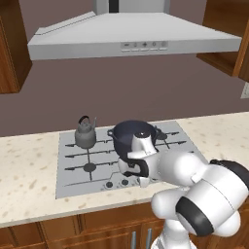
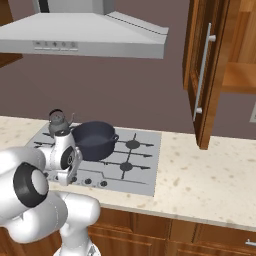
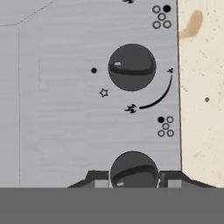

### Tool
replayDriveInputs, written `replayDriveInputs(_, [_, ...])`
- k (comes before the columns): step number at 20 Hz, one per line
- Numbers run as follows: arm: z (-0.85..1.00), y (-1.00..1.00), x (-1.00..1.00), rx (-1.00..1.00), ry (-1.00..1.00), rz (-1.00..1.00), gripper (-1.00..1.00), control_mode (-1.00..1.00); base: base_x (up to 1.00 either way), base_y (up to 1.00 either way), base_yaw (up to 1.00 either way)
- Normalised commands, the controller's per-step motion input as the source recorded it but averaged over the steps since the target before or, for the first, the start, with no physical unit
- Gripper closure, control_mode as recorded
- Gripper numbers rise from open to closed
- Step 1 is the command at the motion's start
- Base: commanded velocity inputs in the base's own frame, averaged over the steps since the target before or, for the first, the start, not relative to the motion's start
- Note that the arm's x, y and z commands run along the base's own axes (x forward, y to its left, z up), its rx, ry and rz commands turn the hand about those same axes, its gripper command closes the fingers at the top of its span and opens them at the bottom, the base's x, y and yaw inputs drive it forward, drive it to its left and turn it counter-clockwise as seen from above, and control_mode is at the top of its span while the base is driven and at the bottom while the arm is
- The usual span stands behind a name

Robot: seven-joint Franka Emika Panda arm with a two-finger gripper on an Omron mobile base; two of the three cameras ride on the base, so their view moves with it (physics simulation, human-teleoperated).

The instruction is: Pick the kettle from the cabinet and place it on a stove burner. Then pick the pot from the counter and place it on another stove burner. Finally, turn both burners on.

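A broad grey range hood (image 1: 131, 36), smooth and wedge-shaped, hangs over the beige stone counter (image 2: 200, 180), whose matt top is flecked with brown speckles. To the right on the wall stands the warm brown wooden cabinet (image 2: 207, 75), its door open, a long slim silver handle running down it and a plank shelf showing inside. Set flush in the counter is the flat silver-grey cooktop (image 1: 73, 180), with a brushed look in the hand view and thin black grate lines crossing its black round burners (image 2: 126, 166). The wide, dark blue-grey pot (image 1: 133, 136) sits on the middle burner, round, lidless, with 2 small loop handles. Left of it, well apart, the small rounded grey metal kettle (image 1: 85, 136) stands upright on a rear burner, its black handle arched above and a thin spout beside it. The white arm bends down over the front edge of the cooktop. In the hand view the gripper (image 3: 134, 177) sits narrowly spread, its 2 dark finger tips either side of a glossy dark round knob (image 3: 134, 170); whether they press it I cannot tell. A second like knob (image 3: 131, 67) lies beyond, ringed by small flame marks.
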Motion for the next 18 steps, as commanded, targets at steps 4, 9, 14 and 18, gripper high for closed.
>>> replayDriveInputs(4, [-0.17, 0.00, 0.00, 0.00, -0.02, 0.15, 1.00, -1.00, 0.00, 0.00, 0.00])
replayDriveInputs(9, [-0.19, 0.00, 0.00, -0.01, -0.02, 0.15, 1.00, -1.00, 0.00, 0.00, 0.00])
replayDriveInputs(14, [-0.20, 0.00, 0.00, 0.00, -0.04, 0.15, 1.00, -1.00, 0.00, 0.00, 0.00])
replayDriveInputs(18, [-0.22, 0.00, 0.00, -0.01, -0.05, 0.15, 1.00, -1.00, 0.00, 0.00, 0.00])
